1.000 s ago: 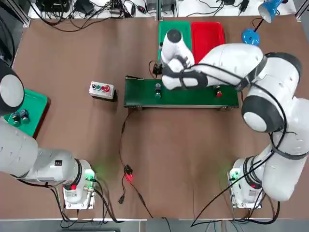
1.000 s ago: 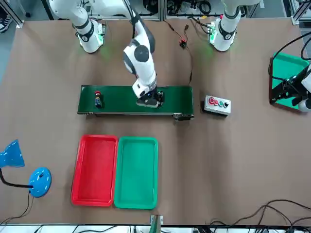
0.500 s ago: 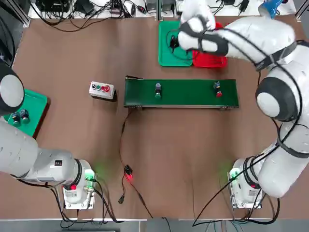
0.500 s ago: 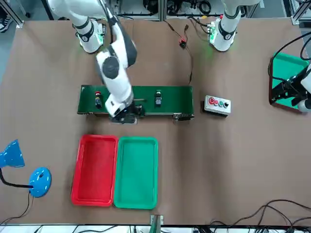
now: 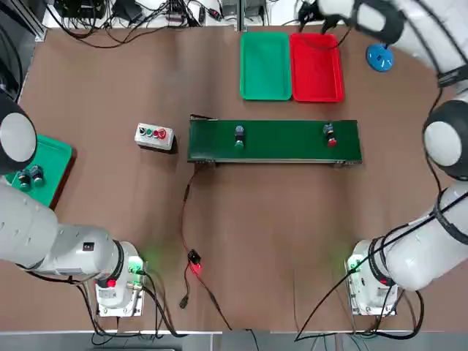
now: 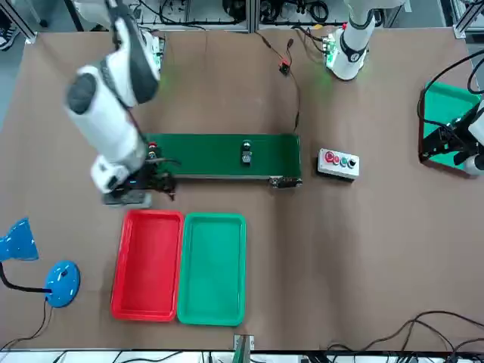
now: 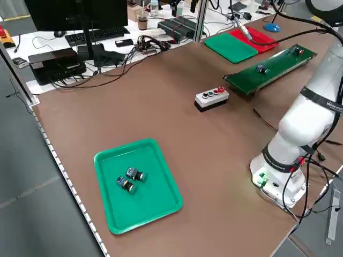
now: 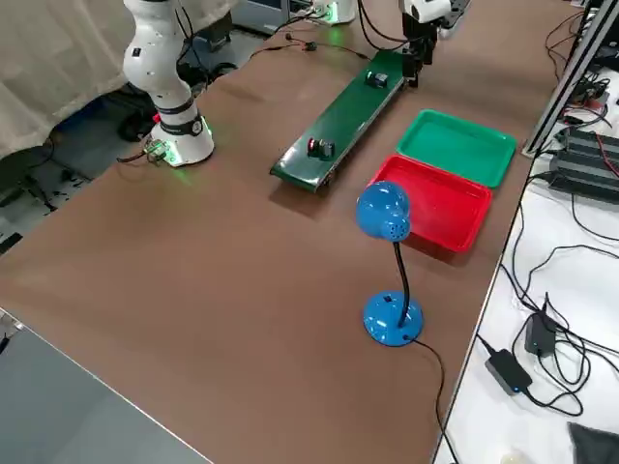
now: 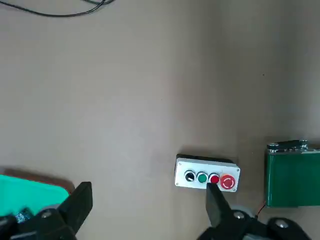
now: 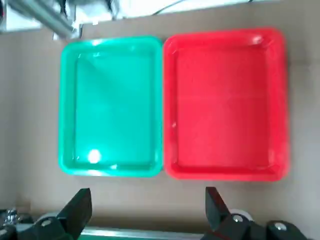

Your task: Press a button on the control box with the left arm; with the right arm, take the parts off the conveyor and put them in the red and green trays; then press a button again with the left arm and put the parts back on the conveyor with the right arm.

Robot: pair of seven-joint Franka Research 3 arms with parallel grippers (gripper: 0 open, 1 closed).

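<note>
The green conveyor (image 5: 281, 142) carries two parts: a green-capped one (image 5: 239, 136) and a red-capped one (image 5: 329, 134). Past it lie the green tray (image 5: 265, 66) and red tray (image 5: 316, 66), both empty in the right wrist view. My right gripper (image 10: 145, 214) is open and holds nothing. It hangs high over the near edge of the trays (image 6: 155, 184). The grey control box (image 5: 154, 135) with its row of buttons sits left of the conveyor. My left gripper (image 9: 145, 210) is open, far off at the table's left edge (image 6: 452, 144), with the box (image 9: 207, 175) ahead of its fingers.
A second green tray (image 5: 51, 157) under the left arm holds small parts (image 7: 128, 179). A blue desk lamp (image 5: 380, 55) stands right of the red tray. A cable with a red-lit plug (image 5: 194, 263) runs from the conveyor toward the arms' bases.
My right gripper rose from the belt beside the green-capped part and swung out over the trays, empty. Both parts stayed on the conveyor. The left arm has not moved.
</note>
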